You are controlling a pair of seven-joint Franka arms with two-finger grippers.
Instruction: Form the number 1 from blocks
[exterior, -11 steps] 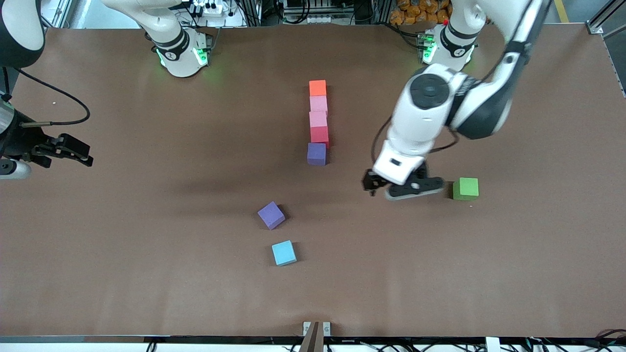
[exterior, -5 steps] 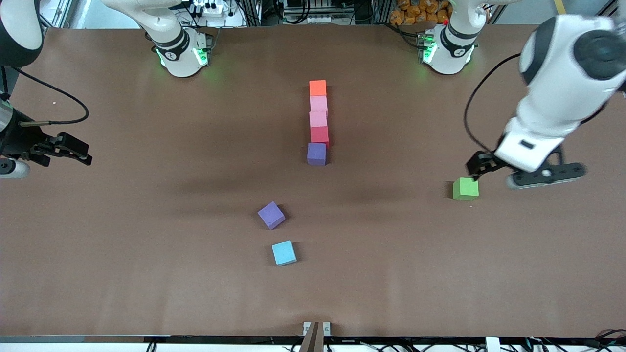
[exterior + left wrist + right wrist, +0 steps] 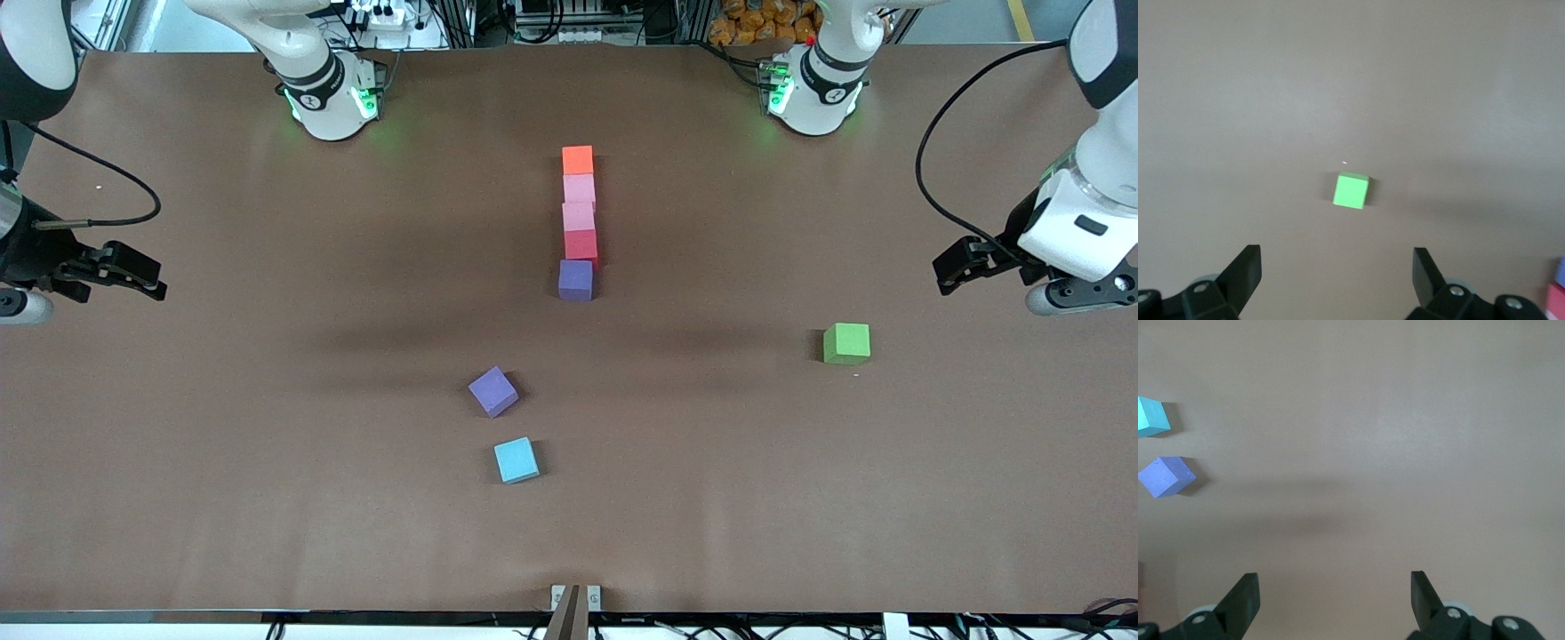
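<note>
Five blocks lie in a straight column mid-bench, running toward the front camera: orange block (image 3: 577, 160), pink block (image 3: 579, 188), second pink block (image 3: 578, 216), red block (image 3: 581, 244), purple block (image 3: 575, 279). That reads as a finished stroke of the 1, so the placing step looks done and the right arm seems parked while the left still swings outward.

Three cubes lie loose: a second purple cube (image 3: 493, 391) and a blue cube (image 3: 516, 460) nearer the camera, and a green cube (image 3: 845, 343) toward the left arm's end.

The left gripper (image 3: 965, 264) hangs over bare bench at that end, jaws spread and empty. The right gripper (image 3: 124, 271) waits at its own end, jaws spread too.

If a flag is wanted, the next move calls for fetching a spare cube.

A second ago the left gripper hovered just beside the green cube, on its column side; it has since swung outward past it. No block has moved.
</note>
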